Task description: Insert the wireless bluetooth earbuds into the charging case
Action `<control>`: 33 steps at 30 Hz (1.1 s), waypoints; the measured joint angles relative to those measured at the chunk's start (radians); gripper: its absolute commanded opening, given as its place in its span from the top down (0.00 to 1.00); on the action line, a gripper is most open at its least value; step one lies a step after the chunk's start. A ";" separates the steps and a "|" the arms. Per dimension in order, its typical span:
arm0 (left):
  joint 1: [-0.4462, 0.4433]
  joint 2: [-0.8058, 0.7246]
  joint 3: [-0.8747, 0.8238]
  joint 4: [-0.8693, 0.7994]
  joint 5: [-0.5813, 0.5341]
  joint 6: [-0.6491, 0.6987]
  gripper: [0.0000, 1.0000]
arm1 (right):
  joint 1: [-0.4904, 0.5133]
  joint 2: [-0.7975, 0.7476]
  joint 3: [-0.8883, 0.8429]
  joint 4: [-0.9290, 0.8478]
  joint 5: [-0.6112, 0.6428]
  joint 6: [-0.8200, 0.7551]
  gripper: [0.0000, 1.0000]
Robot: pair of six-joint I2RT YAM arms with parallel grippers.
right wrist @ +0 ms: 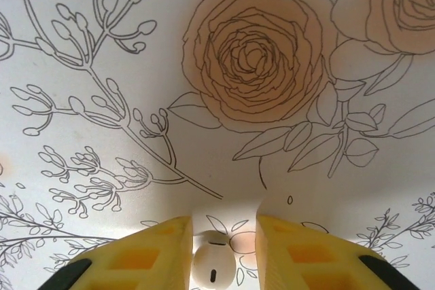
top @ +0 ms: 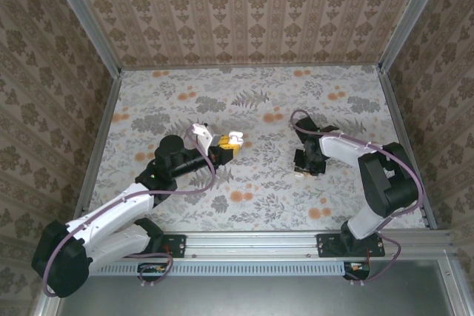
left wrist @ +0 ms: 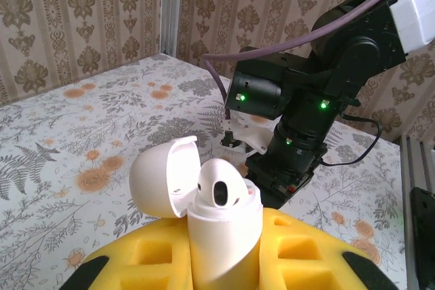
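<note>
A floral tabletop [top: 259,101] sits inside wallpapered walls. The left tool [top: 226,147] clenches a white charging case [left wrist: 221,236], lid flipped back, with a seated earbud [left wrist: 221,191] inside. Well right of the case, the right tool [top: 307,166] points down, fingers unclenched either side of a loose earbud [right wrist: 212,268] on the tabletop.

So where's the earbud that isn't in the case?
The white earbud lies on the table between the right gripper's yellow fingers, low in the right wrist view.
</note>
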 measured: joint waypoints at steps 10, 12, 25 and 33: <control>0.000 -0.001 -0.003 0.000 -0.002 0.000 1.00 | 0.173 0.093 0.152 -0.016 -0.017 -0.027 0.65; 0.000 -0.001 -0.003 0.000 -0.002 0.000 1.00 | 0.195 0.090 0.178 -0.014 -0.027 -0.028 0.65; 0.000 0.000 -0.003 0.000 -0.005 0.000 1.00 | 0.199 -0.020 0.173 -0.061 0.022 -0.050 0.62; 0.000 0.034 -0.004 0.012 -0.005 -0.002 1.00 | 0.200 0.014 0.155 -0.143 0.070 -0.086 0.60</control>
